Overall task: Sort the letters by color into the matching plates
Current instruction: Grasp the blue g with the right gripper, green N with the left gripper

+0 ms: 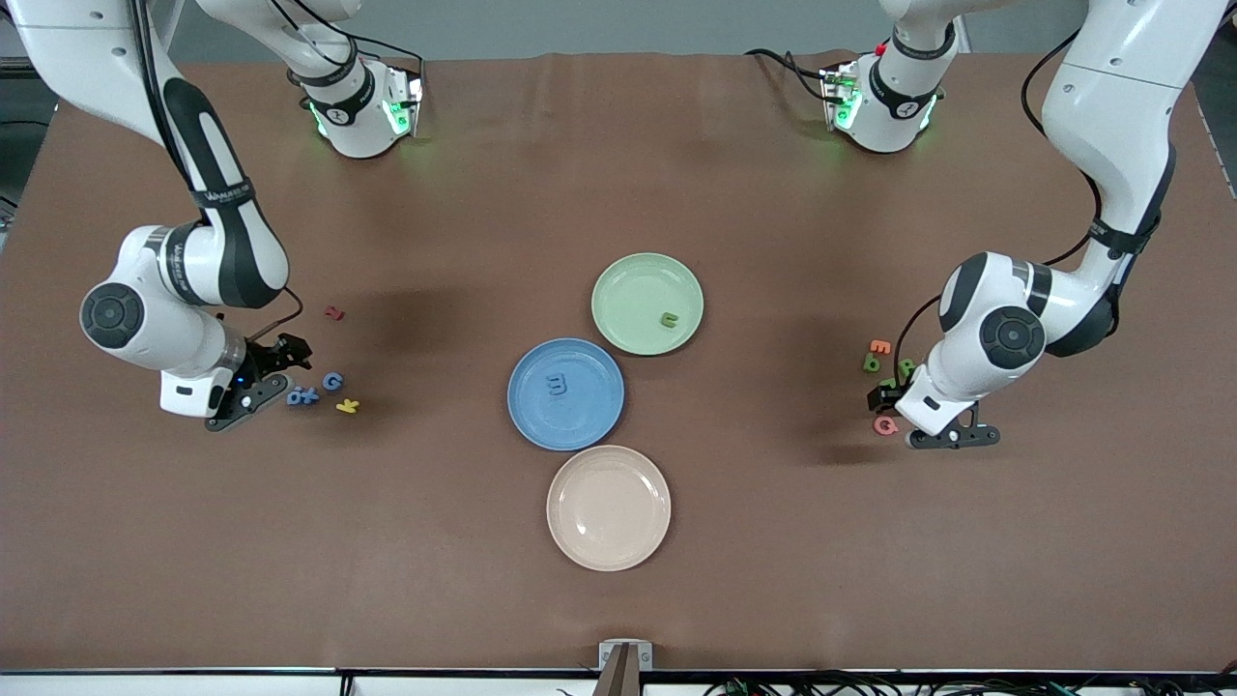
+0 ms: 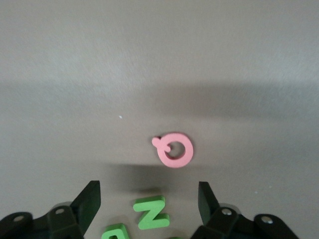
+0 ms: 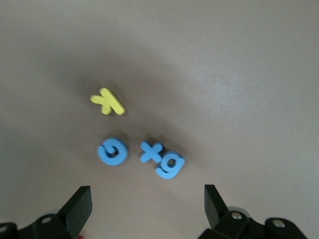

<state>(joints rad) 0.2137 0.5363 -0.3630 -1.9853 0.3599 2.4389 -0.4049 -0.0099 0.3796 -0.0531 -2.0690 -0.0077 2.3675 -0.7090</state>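
The blue plate [image 1: 530, 416] holds one blue letter [image 1: 558, 385], and the green plate [image 1: 626, 290] holds one green letter [image 1: 669, 318]. My left gripper [image 2: 148, 201] is low over the letters at the left arm's end, open, with a green Z [image 2: 152, 211] lying between its fingers. Another green letter [image 2: 115, 233] lies beside the Z. My right gripper [image 3: 148, 206] is open well above the table at the right arm's end. Close to it lie three blue letters: a G [image 3: 112, 151], an x [image 3: 151, 152] and a g [image 3: 170, 166].
A pink Q [image 2: 174, 149] lies close to the green Z, an orange letter [image 1: 879, 346] farther from the camera. A yellow k [image 3: 107, 102] and a red letter [image 1: 334, 312] lie near the blue ones. A beige plate [image 1: 580, 541] sits nearest the camera.
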